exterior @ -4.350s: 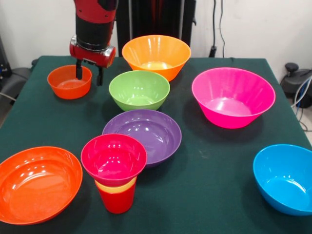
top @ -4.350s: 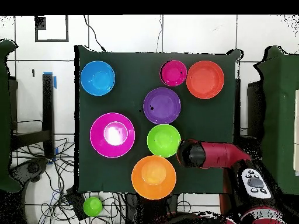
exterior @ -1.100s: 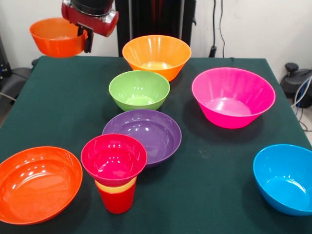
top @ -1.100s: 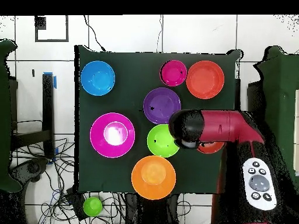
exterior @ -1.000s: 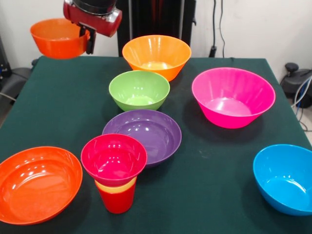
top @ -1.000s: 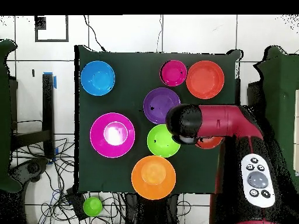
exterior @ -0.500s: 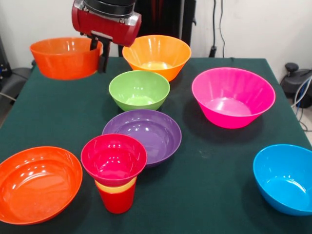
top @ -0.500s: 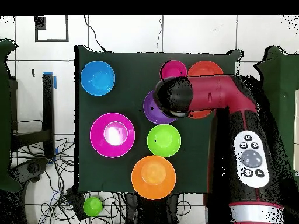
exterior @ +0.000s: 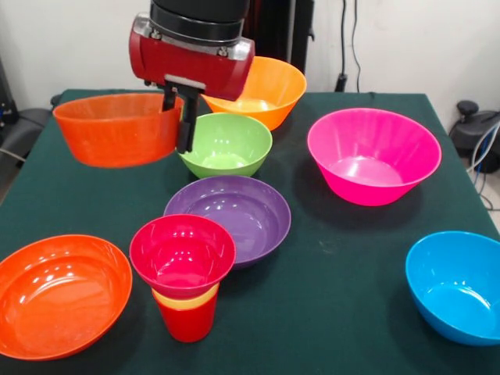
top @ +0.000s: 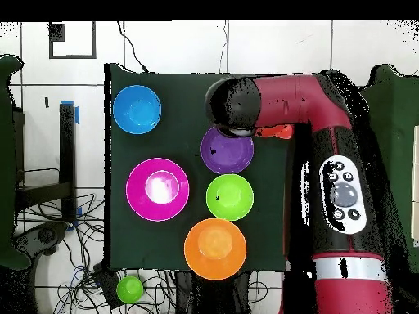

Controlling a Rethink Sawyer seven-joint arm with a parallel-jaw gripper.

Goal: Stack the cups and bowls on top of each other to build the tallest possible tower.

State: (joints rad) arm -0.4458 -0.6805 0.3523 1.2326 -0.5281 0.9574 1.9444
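My gripper [exterior: 176, 123] is shut on the rim of a small orange bowl [exterior: 117, 130] and holds it in the air, above the table's left side. The tower stands at the front: a red cup [exterior: 186, 320], a yellow cup [exterior: 186, 298] nested in it, and a crimson-pink bowl [exterior: 182, 254] on top. The held bowl hangs above and behind the tower, to its left. In the overhead view the arm [top: 245, 102] hides the tower, and only a sliver of the orange bowl [top: 280, 132] shows.
On the table stand a purple bowl [exterior: 234, 212], a green bowl [exterior: 224, 144], a light orange bowl [exterior: 269, 86], a magenta-pink bowl [exterior: 373, 155], a blue bowl [exterior: 457, 285] and a wide orange-red bowl [exterior: 58, 293]. A small green object [top: 129, 288] lies off the table.
The gripper has carried the orange bowl from the table's far left corner forward and towards the tower. The other bowls have not moved.
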